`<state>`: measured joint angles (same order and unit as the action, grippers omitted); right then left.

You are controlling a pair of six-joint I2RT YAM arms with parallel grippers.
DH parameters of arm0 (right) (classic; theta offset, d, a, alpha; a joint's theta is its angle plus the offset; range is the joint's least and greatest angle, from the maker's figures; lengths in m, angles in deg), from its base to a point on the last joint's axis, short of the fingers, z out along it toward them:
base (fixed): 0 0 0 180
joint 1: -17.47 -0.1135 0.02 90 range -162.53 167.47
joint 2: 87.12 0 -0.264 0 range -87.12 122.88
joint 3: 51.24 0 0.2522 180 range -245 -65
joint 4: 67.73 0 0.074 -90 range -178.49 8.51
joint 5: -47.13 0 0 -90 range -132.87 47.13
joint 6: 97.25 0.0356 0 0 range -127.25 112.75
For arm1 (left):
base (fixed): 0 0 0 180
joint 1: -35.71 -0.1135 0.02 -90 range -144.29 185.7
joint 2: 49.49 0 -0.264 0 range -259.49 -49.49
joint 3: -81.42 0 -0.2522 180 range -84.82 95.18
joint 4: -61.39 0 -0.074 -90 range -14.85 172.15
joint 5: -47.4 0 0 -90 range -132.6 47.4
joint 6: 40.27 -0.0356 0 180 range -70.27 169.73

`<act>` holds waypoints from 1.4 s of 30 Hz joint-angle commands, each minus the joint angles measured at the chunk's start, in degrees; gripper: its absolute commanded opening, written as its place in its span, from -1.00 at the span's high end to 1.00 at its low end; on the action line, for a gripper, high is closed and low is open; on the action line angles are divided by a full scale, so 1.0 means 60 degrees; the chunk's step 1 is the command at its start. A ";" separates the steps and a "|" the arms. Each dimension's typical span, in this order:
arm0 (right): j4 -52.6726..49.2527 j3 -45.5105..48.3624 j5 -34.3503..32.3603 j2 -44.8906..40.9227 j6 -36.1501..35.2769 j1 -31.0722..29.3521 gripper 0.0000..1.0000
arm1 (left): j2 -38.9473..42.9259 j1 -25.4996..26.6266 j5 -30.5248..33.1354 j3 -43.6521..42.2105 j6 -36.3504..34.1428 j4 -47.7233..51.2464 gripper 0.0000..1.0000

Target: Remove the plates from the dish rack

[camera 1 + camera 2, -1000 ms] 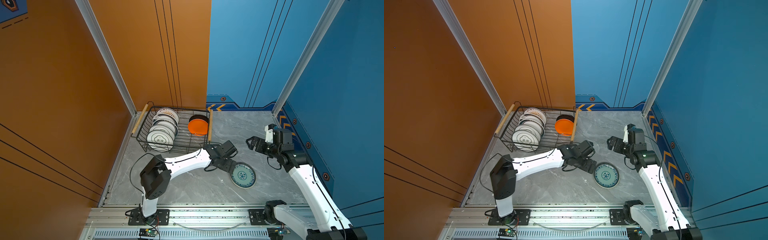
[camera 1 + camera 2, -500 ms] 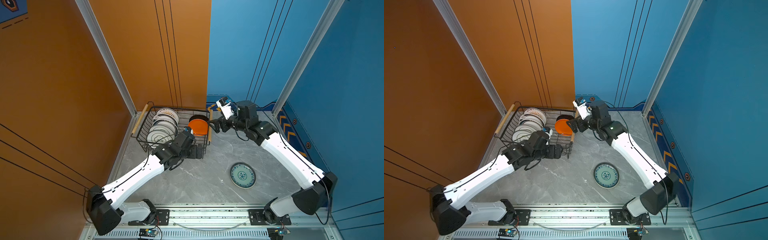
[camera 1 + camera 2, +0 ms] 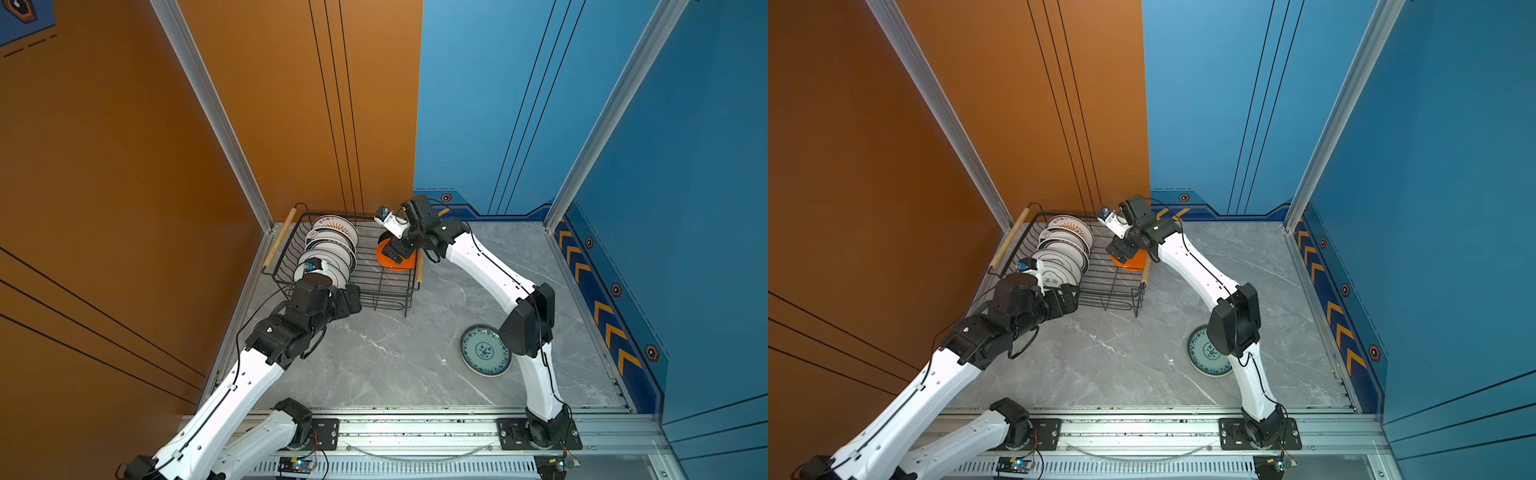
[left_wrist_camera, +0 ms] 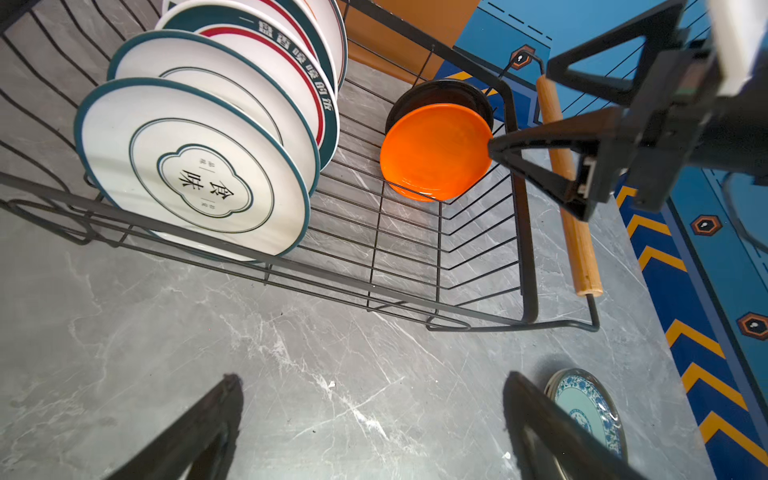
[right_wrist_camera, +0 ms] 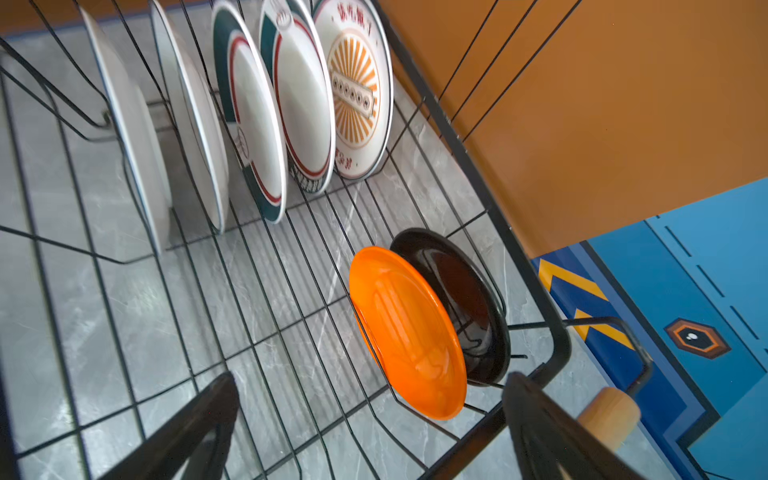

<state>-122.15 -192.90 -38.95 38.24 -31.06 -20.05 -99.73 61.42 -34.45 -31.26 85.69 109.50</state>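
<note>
The black wire dish rack (image 3: 376, 286) (image 3: 1108, 286) stands at the back left of the table. A row of white plates (image 3: 332, 249) (image 3: 1065, 253) (image 4: 195, 166) (image 5: 307, 104) stands upright in it. At its right end an orange plate (image 3: 395, 262) (image 4: 436, 151) (image 5: 407, 332) leans on a black plate (image 4: 440, 89) (image 5: 469, 299). My right gripper (image 3: 392, 251) (image 5: 370, 378) is open over the orange plate, one of its fingers (image 4: 540, 141) at the rim. My left gripper (image 3: 353, 301) (image 4: 372, 380) is open and empty in front of the rack.
A blue-green patterned plate (image 3: 484, 351) (image 3: 1204, 353) (image 4: 586, 407) lies flat on the table at the right, partly under my right arm's elbow. Wooden handles (image 3: 279, 243) (image 5: 606, 411) run along the rack's two ends. The orange wall stands close behind the rack.
My right arm swung from the table's right side across to the rack's right end. My left arm drew back from the patterned plate to the rack's front.
</note>
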 commanded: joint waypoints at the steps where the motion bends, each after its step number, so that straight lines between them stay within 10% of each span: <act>1: -0.0473 -0.0604 -0.0646 0.0394 -0.0527 -0.0047 -0.76 | 0.0295 -0.0334 -0.0873 -0.0209 -0.0250 0.0195 -0.96; 10: -0.0474 -0.0891 -0.0198 0.1082 -0.0279 0.0227 -0.31 | 0.0648 -0.0567 -0.0942 -0.0320 -0.0516 0.0223 -0.96; 42: -0.0603 -0.1691 0.0117 0.1921 -0.0261 0.0456 0.00 | 0.1094 -0.0844 -0.0421 -0.0941 -0.0441 -0.0553 -0.96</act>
<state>-123.51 -202.86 -39.74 51.64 -32.94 -17.34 -92.74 56.98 -37.08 -35.87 83.62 107.88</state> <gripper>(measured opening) 0.502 0.978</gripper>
